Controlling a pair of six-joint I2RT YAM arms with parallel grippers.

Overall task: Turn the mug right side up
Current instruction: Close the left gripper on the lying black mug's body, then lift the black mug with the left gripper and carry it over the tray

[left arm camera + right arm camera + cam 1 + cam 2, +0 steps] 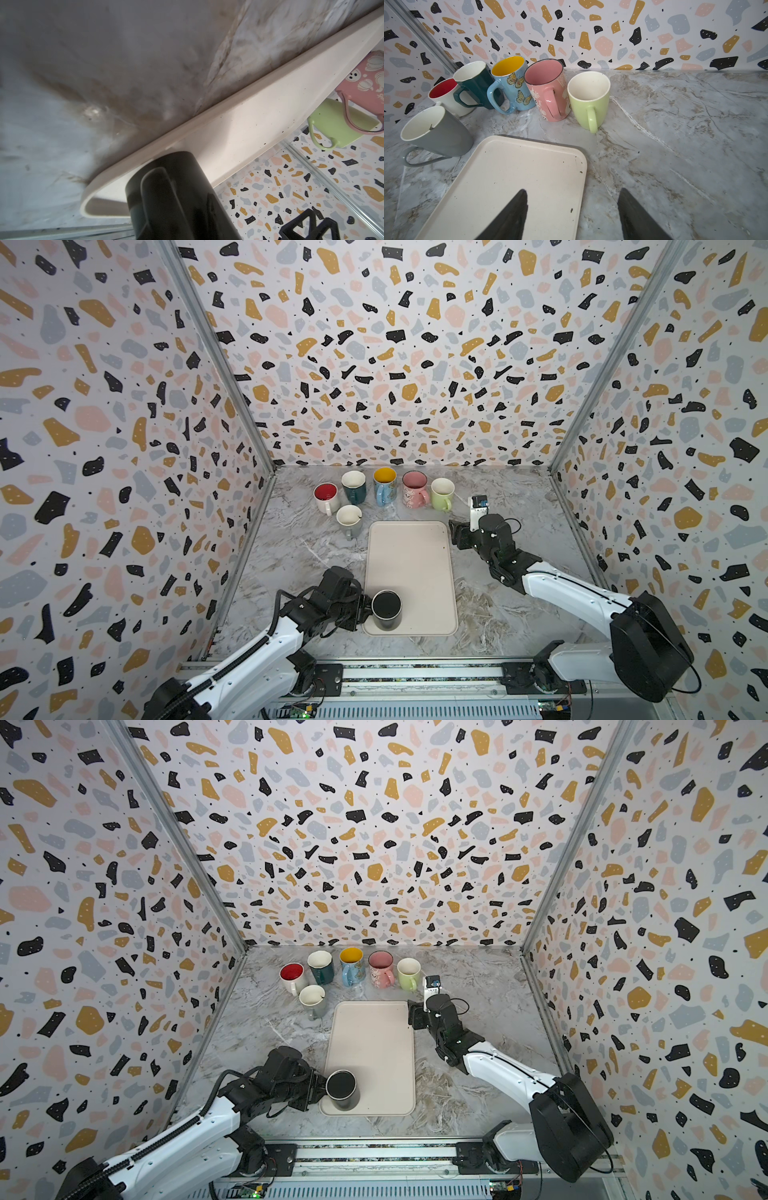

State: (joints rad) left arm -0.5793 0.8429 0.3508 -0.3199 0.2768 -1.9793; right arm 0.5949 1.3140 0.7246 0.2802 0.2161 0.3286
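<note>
A glossy black mug (386, 610) (341, 1090) stands on the near left corner of the cream tray (411, 564) (374, 1044). A flat dark end ringed by a thin pale line faces up. My left gripper (365, 609) (320, 1088) is pressed against the mug's left side, where the handle is. In the left wrist view the mug fills the lower middle and a black finger piece shows at the bottom right. My right gripper (454, 529) (572, 190) hangs open over the tray's far right corner (579, 158), holding nothing.
Several upright mugs stand along the back wall: red-lined white (326, 494), teal (354, 486), blue butterfly (384, 486), pink (414, 488), pale green (442, 492). A grey one (349, 519) stands just off the tray's far left corner. Patterned walls close in both sides.
</note>
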